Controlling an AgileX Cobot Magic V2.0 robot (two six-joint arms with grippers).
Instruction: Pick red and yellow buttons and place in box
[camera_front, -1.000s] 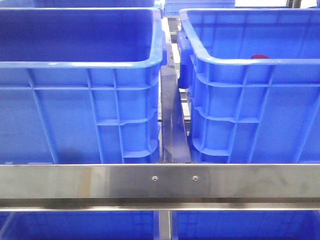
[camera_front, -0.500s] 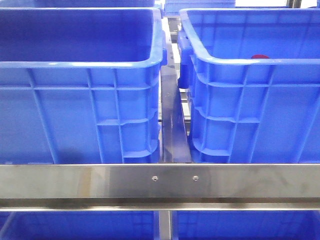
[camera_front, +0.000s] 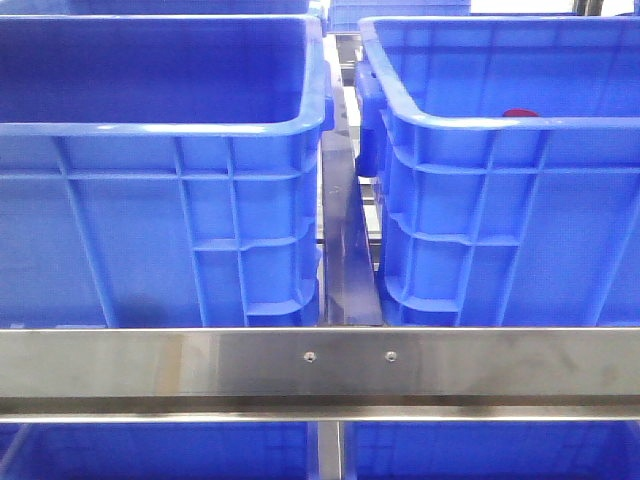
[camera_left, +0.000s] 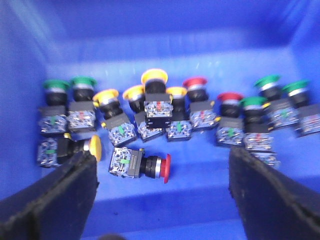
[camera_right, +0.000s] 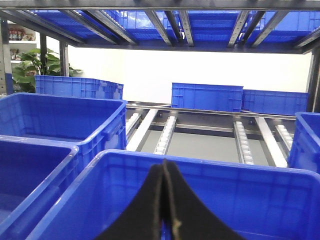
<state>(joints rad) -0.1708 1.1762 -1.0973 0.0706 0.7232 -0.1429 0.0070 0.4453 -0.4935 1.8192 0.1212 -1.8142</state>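
Note:
In the left wrist view, several push buttons lie on the floor of a blue crate (camera_left: 165, 45). A red button (camera_left: 163, 166) lies on its side, between and just beyond the fingers of my open left gripper (camera_left: 161, 167). A yellow button (camera_left: 95, 148) lies on its side near the left finger (camera_left: 55, 195). More yellow (camera_left: 154, 76), red (camera_left: 194, 82) and green (camera_left: 56, 85) caps stand in a row behind. My right gripper (camera_right: 165, 167) is shut on nothing, in front of a blue box (camera_right: 210, 162). Neither gripper shows in the front view.
Two deep blue crates (camera_front: 160, 128) (camera_front: 500, 125) stand side by side behind a steel rail (camera_front: 320, 365). A small red cap (camera_front: 519, 113) peeks over the right crate's near rim. Roller tracks (camera_right: 165, 132) and more crates (camera_right: 207, 97) lie beyond the right gripper.

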